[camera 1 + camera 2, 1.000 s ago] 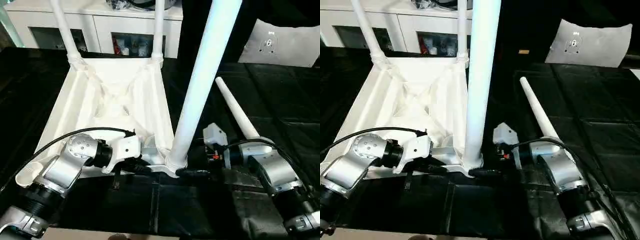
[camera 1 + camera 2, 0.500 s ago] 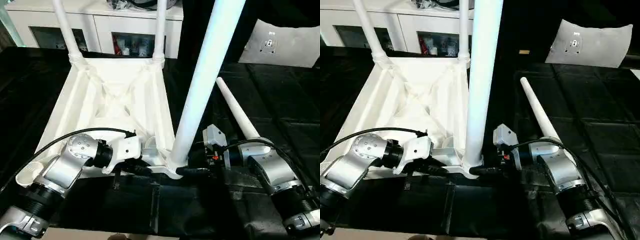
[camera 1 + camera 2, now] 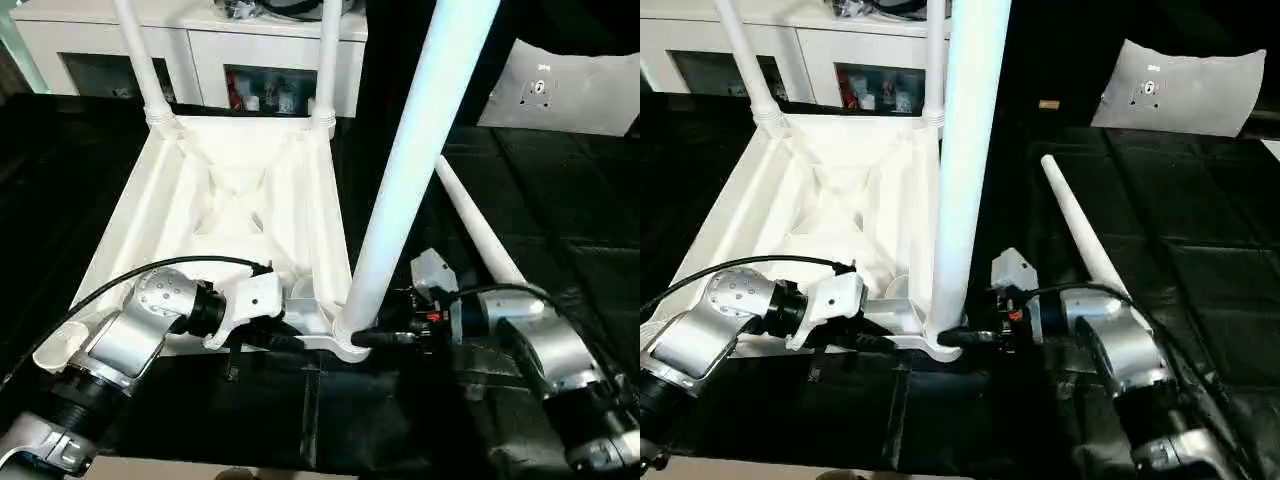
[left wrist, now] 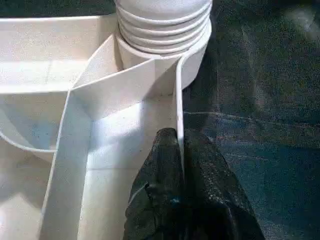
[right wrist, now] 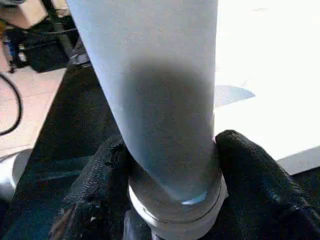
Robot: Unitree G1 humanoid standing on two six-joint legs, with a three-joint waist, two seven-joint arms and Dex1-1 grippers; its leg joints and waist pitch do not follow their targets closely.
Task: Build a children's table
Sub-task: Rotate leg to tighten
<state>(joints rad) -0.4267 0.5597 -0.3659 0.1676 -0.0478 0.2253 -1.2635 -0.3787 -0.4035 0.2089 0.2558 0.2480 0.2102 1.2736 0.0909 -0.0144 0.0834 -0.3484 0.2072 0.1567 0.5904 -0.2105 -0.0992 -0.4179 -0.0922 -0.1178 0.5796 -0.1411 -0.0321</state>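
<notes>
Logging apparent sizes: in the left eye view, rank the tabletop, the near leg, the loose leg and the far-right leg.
1. Tabletop
2. Near leg, enlarged by closeness
3. Loose leg and far-right leg: unsure, both partly cut off or hidden

The upturned children's table (image 3: 235, 205) is all white, its underside crossed with raised ribs; its loose leg (image 3: 478, 225) is white too. The surface (image 3: 560, 210) beneath is glossy black. Both forearms are silver, both tools black.
</notes>
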